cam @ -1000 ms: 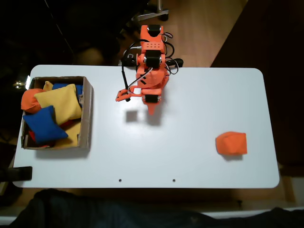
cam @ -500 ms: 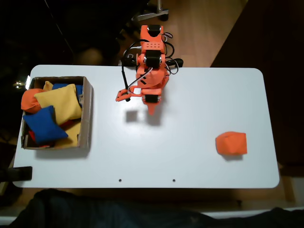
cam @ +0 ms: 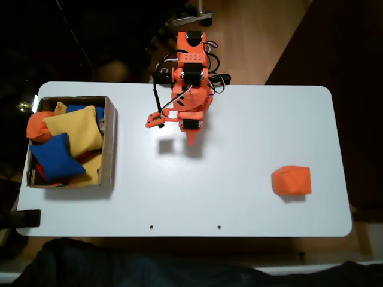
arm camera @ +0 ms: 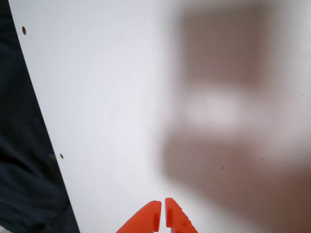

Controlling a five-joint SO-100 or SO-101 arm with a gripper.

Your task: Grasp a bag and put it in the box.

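On the table [cam: 251, 119], one bag [cam: 291, 180], one box [cam: 109, 143]

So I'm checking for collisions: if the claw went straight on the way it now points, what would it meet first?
Probably just the bare white table: the shut claw aims down at it in the wrist view, nothing lying between. Depth is unclear.
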